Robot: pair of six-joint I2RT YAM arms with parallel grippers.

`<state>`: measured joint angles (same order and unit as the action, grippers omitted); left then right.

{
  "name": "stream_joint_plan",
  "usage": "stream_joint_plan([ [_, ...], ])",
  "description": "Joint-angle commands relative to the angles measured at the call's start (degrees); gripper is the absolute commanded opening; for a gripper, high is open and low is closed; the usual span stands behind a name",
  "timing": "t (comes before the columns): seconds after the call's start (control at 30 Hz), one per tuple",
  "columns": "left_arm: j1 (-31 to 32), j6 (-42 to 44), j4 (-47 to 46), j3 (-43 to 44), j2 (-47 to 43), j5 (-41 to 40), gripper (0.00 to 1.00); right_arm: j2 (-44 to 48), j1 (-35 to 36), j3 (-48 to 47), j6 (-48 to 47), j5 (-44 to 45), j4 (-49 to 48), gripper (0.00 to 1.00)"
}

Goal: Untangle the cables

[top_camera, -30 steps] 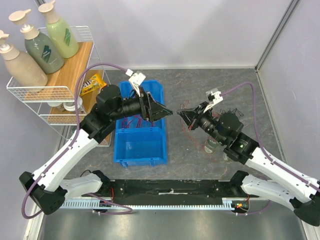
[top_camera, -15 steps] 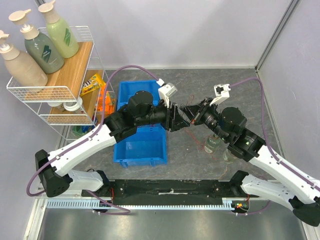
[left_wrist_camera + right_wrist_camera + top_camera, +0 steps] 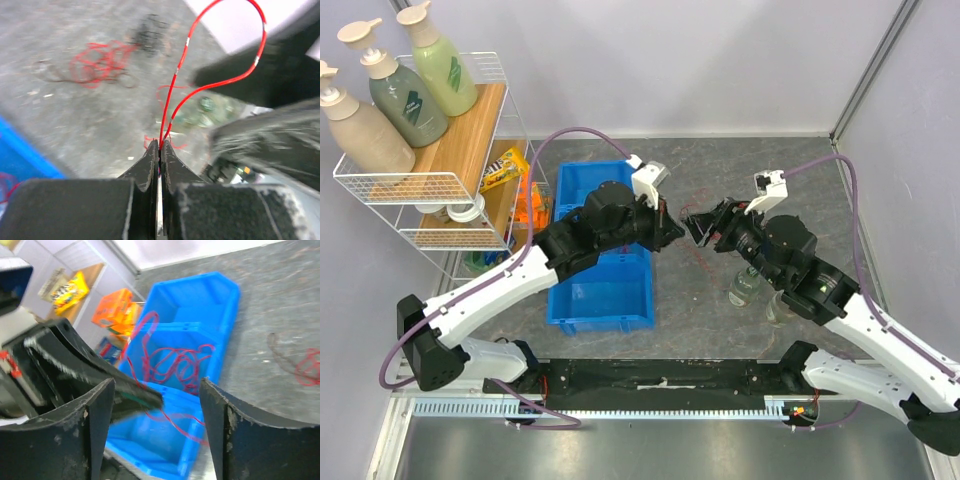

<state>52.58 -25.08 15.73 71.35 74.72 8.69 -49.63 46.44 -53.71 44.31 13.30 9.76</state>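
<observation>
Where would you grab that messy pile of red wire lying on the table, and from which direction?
Probably from straight above, pinching one loose loop at the rim of the red wire pile, not its dense middle. It lies flat on the table, so a sideways approach finds nothing to get under. The black bundle sits close beside it, so the opposite edge looks safer.

left gripper point(image 3: 159, 147): jaws pressed together, pinching red cable point(image 3: 175, 74)
cable: loops up and right (both strands meet at the tips)
table point(image 3: 65, 120): red tangle point(image 3: 100, 62), black tangle point(image 3: 149, 34) just beside it
blue bin point(image 3: 20, 162): lower-left corner
</observation>
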Motion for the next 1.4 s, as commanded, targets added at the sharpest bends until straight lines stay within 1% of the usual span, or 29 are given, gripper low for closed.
stream_joint_plan([
  [0.0, -5.44, 1.54, 5.62, 2.39, -0.45, -18.68, 0.02, 3.56, -0.03, -4.47, -6.77, 8.83, 9.12, 0.81],
  [0.07, -12.03, -1.36, 5.64, 0.55, -1.06, -19.94, 0.02, 5.5, -0.03, -4.47, -8.97, 12.52, 11.67, 0.84],
  [0.13, -16.87, -2.69, 2.32, -2.69, -2.9, -20.28, 0.02, 7.43, -0.03, -4.56, -10.21, 16.12, 14.13, 0.87],
  [0.2, -18.47, -2.08, 0.1, -4.81, -4.14, -24.05, 0.02, 9.01, -0.03, -4.56, -11.44, 18.68, 15.9, 0.88],
  [0.27, -18.56, -0.94, 0.7, -4.82, -3.71, -26.69, 0.02, 10.42, -0.03, -4.91, -12.06, 20.97, 17.3, 0.89],
  [0.37, -18.65, -1.02, 4.31, -4.73, -2.56, -27.32, 0.02, 12.18, 0.06, -5.44, -13.2, 23.43, 18.63, 0.91],
  [0.47, -18.65, -1.55, 5.8, -7.53, -3.35, -28.55, 0.02, 13.41, -0.03, -5.26, -13.82, 25.54, 18.8, 0.91],
  [0.67, -18.65, -1.81, 7.12, -14.22, -6.95, -33.56, 0.02, 12.28, -0.03, -4.82, -14.26, 25.55, 18.72, 0.91],
  [0.8, -18.65, -4.18, 6.52, -19.21, -10.37, -33.03, 0.02, 10.26, -0.03, -4.91, -13.82, 24.76, 18.81, 0.91],
  [0.87, -18.65, -4.45, 6.68, -20.46, -10.12, -33.12, 0.02, 9.55, -0.03, -4.91, -13.64, 24.67, 18.72, 0.91],
  [1.1, -18.74, -6.65, 10.2, -18.71, -5.11, -31.1, 0.02, 7.27, -0.03, -4.73, -13.55, 22.65, 18.02, 0.91],
  [1.17, -18.65, -7.26, 10.64, -17.57, -5.11, -31.1, 0.34, 5.17, -0.03, -4.99, -14.69, 21.6, 18.19, 0.91],
  [1.2, -18.74, -7.61, 10.82, -16.95, -5.46, -31.01, 0.52, 3.59, -0.03, -5.43, -15.3, 21.33, 18.54, 0.91],
  [1.23, -18.65, -7.96, 11.34, -16.25, -6.07, -30.93, 0.74, 1.74, -0.03, -6.31, -15.92, 21.33, 19.24, 0.91],
  [1.27, -18.74, -8.05, 11.78, -15.81, -6.77, -30.58, 0.89, -0.28, 0.06, -7.36, -16.8, 21.68, 20.11, 0.92],
  [1.3, -18.65, -7.97, 11.87, -15.46, -7.82, -30.14, 0.91, -2.91, -0.11, -8.76, -17.5, 22.29, 20.99, 0.92],
  [1.37, -18.65, -7.53, 11.78, -14.93, -10.02, -28.91, 0.92, -8.52, -1.69, -11.58, -20.57, 21.16, 22.75, 0.92],
])
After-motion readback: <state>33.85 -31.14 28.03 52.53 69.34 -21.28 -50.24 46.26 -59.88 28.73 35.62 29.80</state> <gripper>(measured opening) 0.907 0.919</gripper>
